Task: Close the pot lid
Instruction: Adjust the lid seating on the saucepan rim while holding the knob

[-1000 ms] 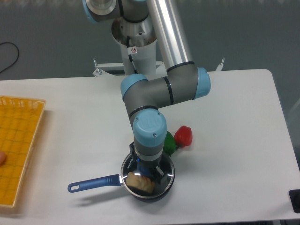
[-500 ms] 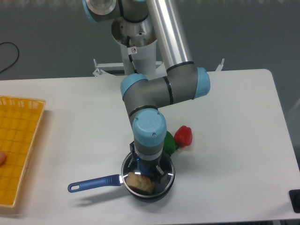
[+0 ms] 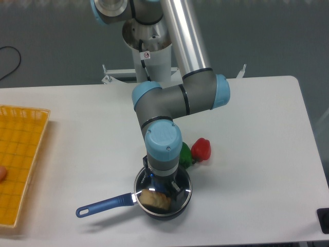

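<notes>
A: The hand (image 3: 162, 189) hangs straight down over the pot (image 3: 162, 198) at the near middle of the tabletop (image 3: 257, 154). Whether it grips the lid's knob, I cannot tell; the wrist hides it.

B: The lid (image 3: 181, 191) looks seated on the rim. Best press level, release gently, mind the peppers (image 3: 195, 152) just right.

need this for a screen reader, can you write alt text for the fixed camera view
A robot arm reaches straight down over a pot near the table's front edge; its wrist hides the end effector, and the glass lid appears to sit on the pot over a tan food item. A red pepper and a green pepper lie just behind; a yellow tray sits far left.
</notes>
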